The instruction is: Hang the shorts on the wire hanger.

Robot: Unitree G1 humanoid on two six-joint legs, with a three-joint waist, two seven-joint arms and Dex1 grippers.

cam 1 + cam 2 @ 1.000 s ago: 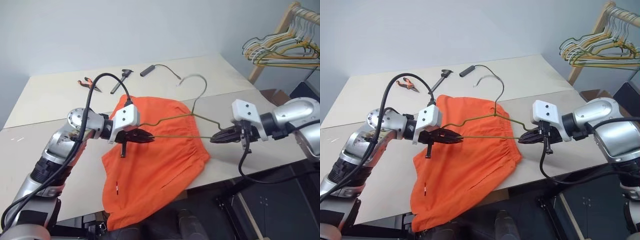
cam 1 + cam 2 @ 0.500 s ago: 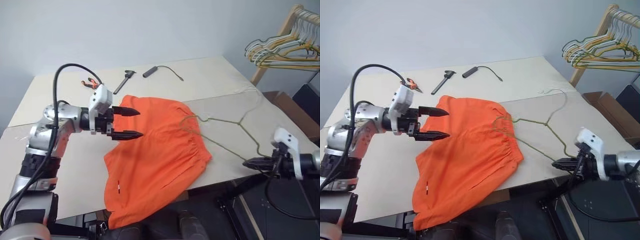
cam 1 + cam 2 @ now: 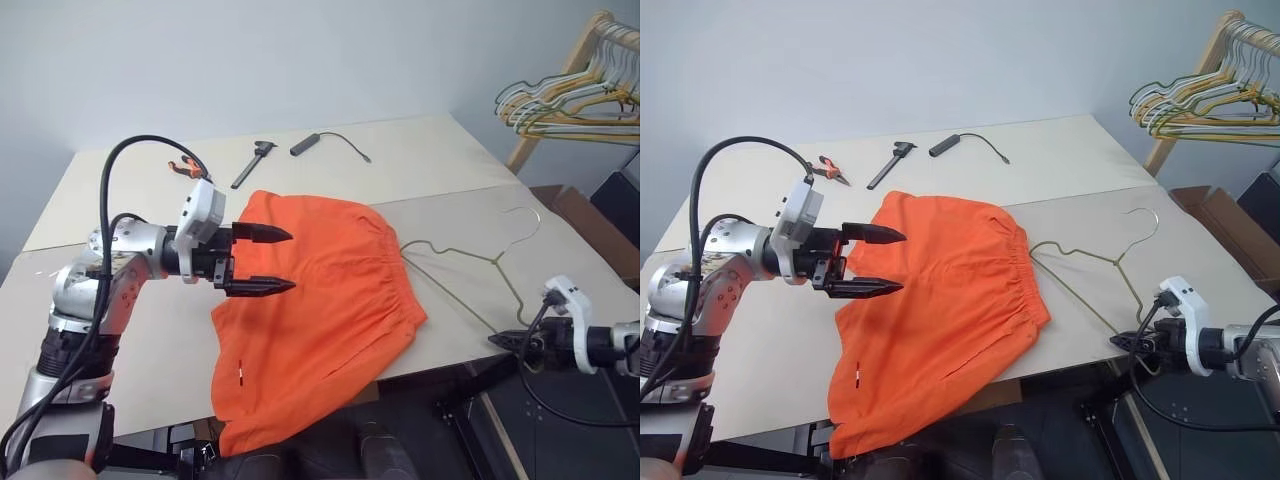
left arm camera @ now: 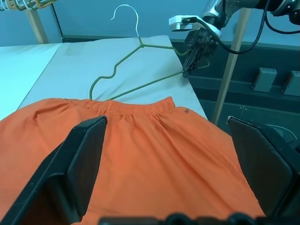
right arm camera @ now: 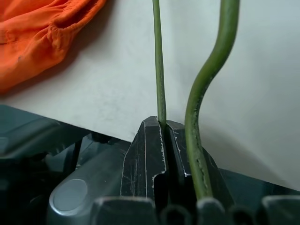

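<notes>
No brand, label or legible writing can be made out on any object; the only mark on the shorts point(image 3: 320, 300) is a tiny pale fleck on the lower leg, too small to read. The surface is a pale beige counter point(image 3: 130, 350) made of two slabs meeting at a seam, set against a plain light grey wall. At the far right stands a wooden rack point(image 3: 560, 70) carrying a bunch of yellow, green and white hangers point(image 3: 570, 105), and a brown cardboard box point(image 3: 1220, 215) sits on the floor beyond the counter's right edge. At the back of the counter lie orange-handled pliers point(image 3: 830, 170), a dark hand tool point(image 3: 890, 163) and a short black cylinder with a thin cable point(image 3: 965, 145). The bright orange shorts lie flat across the middle of the counter, waistband toward the right, one leg hanging over the near edge. The wire hanger point(image 3: 470, 275) lies on the counter just beside the waistband, its hook pointing toward the far right. The right gripper point(image 3: 510, 342) sits at the counter's near right edge with its jaws clamped on the hanger's corner; the right wrist view shows the thin wire pinched between the closed jaws. The left gripper point(image 3: 262, 262) hovers over the left part of the shorts, jaws wide apart and holding nothing.
</notes>
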